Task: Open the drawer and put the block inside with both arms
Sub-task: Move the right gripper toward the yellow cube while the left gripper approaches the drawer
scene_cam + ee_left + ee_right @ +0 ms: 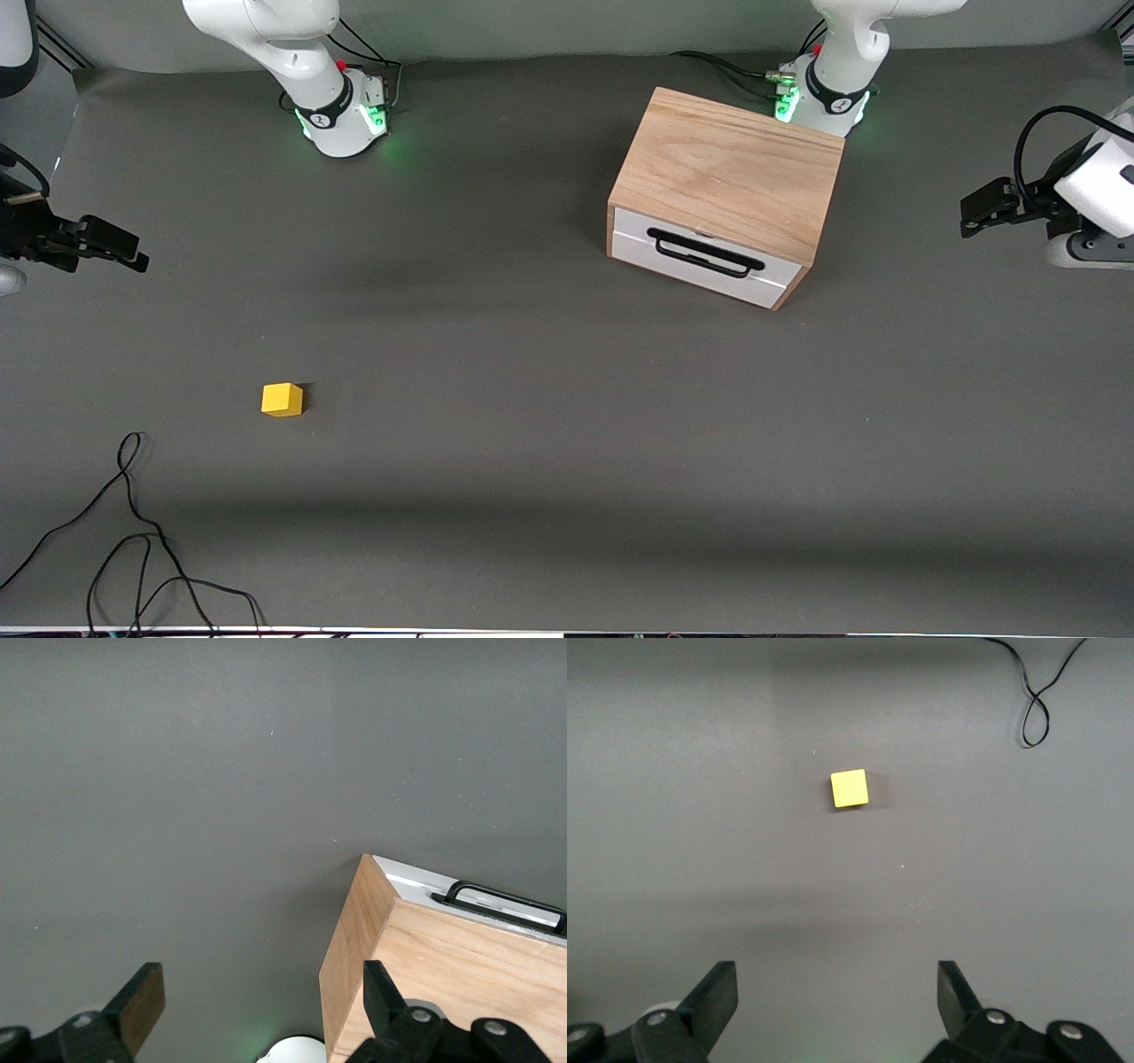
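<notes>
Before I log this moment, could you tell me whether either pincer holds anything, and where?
Nothing is held: the left pincer and right pincer are open and empty; the block lies untouched.

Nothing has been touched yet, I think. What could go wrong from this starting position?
1. The drawer is shut and its cabinet stands loose and turned on the table; pulling the black handle might drag the whole cabinet.
2. The block is small; the open right end effector, up in the air, could nudge it aside if misaligned.
3. The loose cable lies near the block and might snag. The left end effector is open too.
</notes>
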`<state>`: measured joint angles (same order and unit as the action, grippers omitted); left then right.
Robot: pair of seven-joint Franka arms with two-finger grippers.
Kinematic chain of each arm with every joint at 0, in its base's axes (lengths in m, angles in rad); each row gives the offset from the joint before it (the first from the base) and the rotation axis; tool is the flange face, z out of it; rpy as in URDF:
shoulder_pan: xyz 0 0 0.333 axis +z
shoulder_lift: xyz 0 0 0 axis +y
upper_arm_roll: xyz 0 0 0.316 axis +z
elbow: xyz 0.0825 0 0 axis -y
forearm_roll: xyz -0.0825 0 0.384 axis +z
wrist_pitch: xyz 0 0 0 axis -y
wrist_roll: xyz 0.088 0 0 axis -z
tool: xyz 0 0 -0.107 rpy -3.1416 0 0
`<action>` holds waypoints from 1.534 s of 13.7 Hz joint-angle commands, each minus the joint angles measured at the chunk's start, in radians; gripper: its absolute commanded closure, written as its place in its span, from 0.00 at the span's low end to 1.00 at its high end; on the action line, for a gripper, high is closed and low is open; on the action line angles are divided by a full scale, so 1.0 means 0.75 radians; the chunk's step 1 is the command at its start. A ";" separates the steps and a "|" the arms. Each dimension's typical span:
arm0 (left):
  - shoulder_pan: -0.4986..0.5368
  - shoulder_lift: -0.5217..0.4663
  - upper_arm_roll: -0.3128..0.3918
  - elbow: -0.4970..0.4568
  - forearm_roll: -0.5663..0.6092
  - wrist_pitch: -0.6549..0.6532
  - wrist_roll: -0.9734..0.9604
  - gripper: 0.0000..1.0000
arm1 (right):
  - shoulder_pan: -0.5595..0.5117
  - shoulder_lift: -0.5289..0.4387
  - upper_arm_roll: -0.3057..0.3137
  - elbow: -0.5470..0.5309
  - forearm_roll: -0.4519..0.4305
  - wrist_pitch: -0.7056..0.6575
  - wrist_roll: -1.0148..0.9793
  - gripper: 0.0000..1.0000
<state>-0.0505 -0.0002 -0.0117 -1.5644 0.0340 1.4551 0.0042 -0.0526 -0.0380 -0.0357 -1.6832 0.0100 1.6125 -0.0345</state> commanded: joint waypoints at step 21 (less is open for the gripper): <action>-0.010 0.051 0.001 -0.019 0.014 -0.032 0.011 0.00 | 0.019 0.277 -0.016 0.366 -0.030 -0.023 -0.089 0.00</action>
<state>-0.0505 0.0355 -0.0120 -1.5772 0.0340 1.4458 0.0043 -0.0512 0.0773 -0.0366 -1.5222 -0.0039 1.6212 -0.0845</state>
